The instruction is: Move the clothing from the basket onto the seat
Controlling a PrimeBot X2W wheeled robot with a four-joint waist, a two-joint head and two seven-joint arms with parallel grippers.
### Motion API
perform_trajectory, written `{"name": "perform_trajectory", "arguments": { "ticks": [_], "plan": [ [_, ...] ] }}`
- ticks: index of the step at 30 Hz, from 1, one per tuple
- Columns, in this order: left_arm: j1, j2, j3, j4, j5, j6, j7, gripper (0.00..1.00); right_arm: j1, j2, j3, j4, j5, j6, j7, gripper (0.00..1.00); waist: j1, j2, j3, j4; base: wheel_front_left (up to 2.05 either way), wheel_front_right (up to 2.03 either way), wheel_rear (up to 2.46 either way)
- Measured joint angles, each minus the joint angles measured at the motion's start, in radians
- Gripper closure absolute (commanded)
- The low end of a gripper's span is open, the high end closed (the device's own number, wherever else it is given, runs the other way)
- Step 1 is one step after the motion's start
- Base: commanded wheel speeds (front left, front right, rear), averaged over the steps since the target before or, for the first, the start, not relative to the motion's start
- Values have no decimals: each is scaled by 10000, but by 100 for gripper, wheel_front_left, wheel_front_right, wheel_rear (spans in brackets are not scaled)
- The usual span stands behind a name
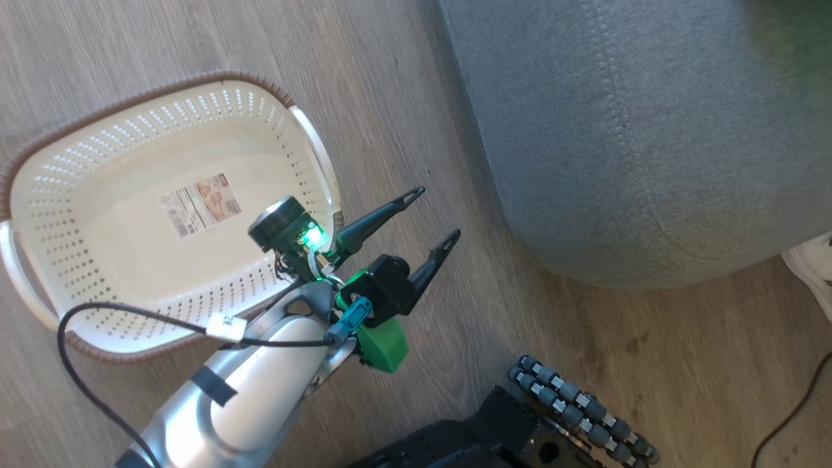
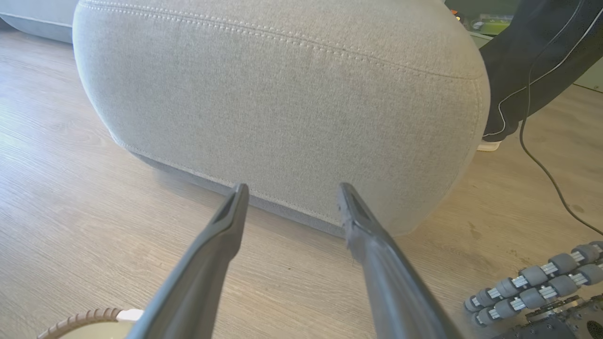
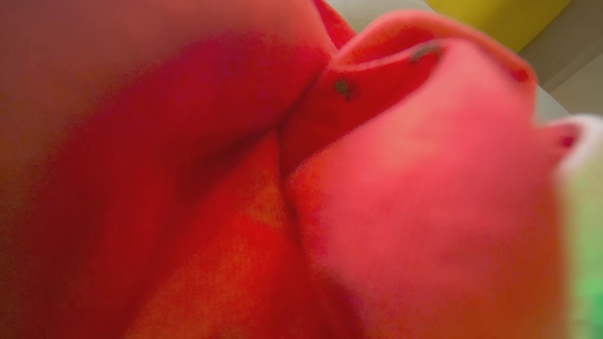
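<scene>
Both fingers of the left gripper (image 1: 437, 213) gape empty, basket (image 1: 65, 169) behind, seat (image 1: 650, 130) ahead, likely parked clear; clothing (image 3: 235, 188) blankets the right gripper's view, its grip impossible to tell.

Wood-look plank floor (image 1: 390, 97) right across, grey-brown boards, daylight washing them pale on the left of the left wrist view, and a thin dark cable (image 1: 794, 408) trailing over them at the head view's lower right. The big grey upholstered seat (image 1: 637, 130) sits straight on those boards, with a second grey piece of furniture (image 2: 33, 19) peeking in at the left wrist view's top left corner. Just past the seat's corner there's a person's dark trouser leg (image 2: 532, 61) and white shoe (image 1: 812, 266) on the floor.
</scene>
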Motion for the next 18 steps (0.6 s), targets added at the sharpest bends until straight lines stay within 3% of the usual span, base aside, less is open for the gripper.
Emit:
{"name": "perform_trajectory", "arguments": {
  "ticks": [6, 10, 14, 18],
  "plan": [
    [49, -318, -29, 35, -104, -58, 0, 0, 1, -102, 802, 77, 267, 0, 1262, 0, 0, 0, -596, 6, 0, 0, 0],
    [207, -625, -21, 58, -253, -96, 0, 0, 21, -176, 1810, -77, 698, 0, 3091, 0, 0, 0, -1209, 38, 0, 0, 0],
    [516, -838, 2, 69, -274, -186, 0, 0, 33, -522, 2757, -717, 1154, 0, 4255, 0, 0, 1, -1724, 90, 0, 0, 0],
    [759, -1005, 36, 65, -276, -263, 0, 0, 75, -965, 3684, -1720, 1632, 0, 4558, 0, 0, 1, -2270, 155, 0, 0, 0]
  ]
}}
